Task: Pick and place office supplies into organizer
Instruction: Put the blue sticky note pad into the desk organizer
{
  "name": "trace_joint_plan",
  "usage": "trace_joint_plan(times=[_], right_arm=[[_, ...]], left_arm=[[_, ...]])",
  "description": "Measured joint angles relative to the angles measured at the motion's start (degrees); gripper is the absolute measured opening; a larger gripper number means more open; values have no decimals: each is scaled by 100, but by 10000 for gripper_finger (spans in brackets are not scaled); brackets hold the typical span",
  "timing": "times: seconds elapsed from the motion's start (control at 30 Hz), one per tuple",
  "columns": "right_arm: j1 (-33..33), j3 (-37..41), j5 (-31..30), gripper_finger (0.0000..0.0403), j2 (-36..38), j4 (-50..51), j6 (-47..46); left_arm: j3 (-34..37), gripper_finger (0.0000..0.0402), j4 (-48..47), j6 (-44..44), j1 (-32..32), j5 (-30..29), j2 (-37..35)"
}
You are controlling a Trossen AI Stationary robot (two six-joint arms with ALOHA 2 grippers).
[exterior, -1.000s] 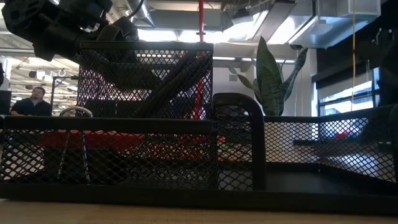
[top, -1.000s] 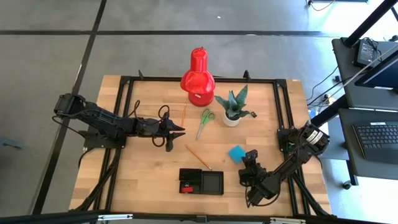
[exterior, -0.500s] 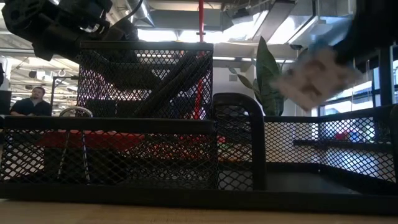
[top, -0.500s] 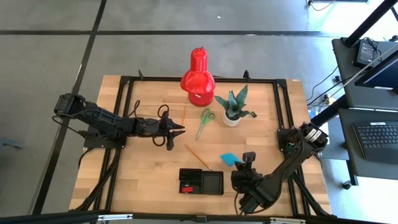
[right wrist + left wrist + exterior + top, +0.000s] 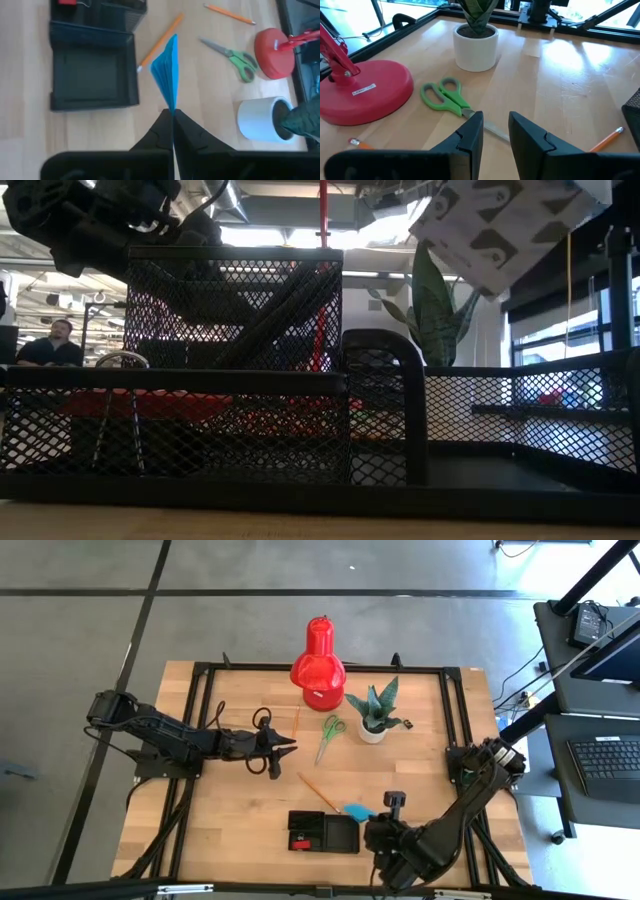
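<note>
A blue square note pad (image 5: 358,810) hangs in my right gripper (image 5: 368,820), just off the right end of the black organizer (image 5: 340,834). From the low view the pad (image 5: 500,230) shows its patterned underside above the organizer's mesh wall (image 5: 240,420). Green-handled scissors (image 5: 330,735) and two orange pencils (image 5: 318,792) (image 5: 296,722) lie flat on the table. My left gripper (image 5: 285,748) hovers open left of the scissors (image 5: 445,97), nothing between its fingers. My right gripper pinches the note pad by one corner (image 5: 171,107) between its two fingers, slanting down from the table's near right. The pad sticks out past the fingertips, turned edge-on to the wrist camera, tilted and lifted clear of the table.
A red lamp (image 5: 318,665) and a white-potted plant (image 5: 375,710) stand at the far middle. The organizer's left compartment holds a small red piece (image 5: 297,838). A black frame (image 5: 205,690) borders the wooden table. A person (image 5: 55,345) sits far off in the room.
My right gripper has risen and gone toward the table's near left, toward the organizer, turning as it went. The note pad, flat on the table a second ago, is lifted clear and tipped up on edge. My left arm has kept its place.
</note>
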State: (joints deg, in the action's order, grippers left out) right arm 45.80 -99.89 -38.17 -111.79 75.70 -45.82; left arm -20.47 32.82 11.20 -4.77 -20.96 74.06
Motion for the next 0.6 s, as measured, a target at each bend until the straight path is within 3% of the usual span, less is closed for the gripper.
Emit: trace_joint_plan(times=[0.3,0.6], right_arm=[[0,-1762,327,0,-1273,1420,-215],[-4,-3129,700,0,-1942,1417,-365]], left_arm=[[0,86,-4,9,0,-2,0],[0,86,-45,1,-98,502,0]])
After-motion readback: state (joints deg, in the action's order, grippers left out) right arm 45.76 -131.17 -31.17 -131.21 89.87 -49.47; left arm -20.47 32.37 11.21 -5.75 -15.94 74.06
